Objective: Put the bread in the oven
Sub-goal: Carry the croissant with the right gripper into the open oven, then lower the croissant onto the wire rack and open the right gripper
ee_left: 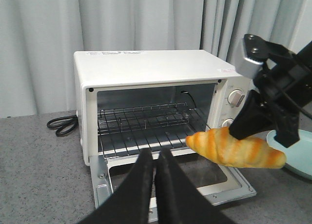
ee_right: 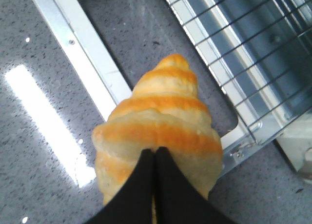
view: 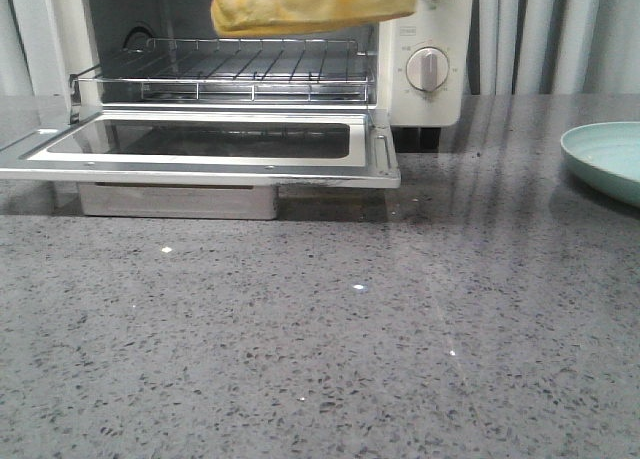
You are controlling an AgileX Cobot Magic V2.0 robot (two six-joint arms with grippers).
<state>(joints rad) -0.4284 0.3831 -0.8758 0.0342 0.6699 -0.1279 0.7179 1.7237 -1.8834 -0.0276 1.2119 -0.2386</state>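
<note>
Gleaming speckled grey countertop, pale curtains

A speckled grey stone counter carries the oven at the back left, a pale green plate at right and a coiled black cord beside the oven.

right gripper: black, angular, silver screwed bracket, black cable | left gripper: black tapered fingers
</note>
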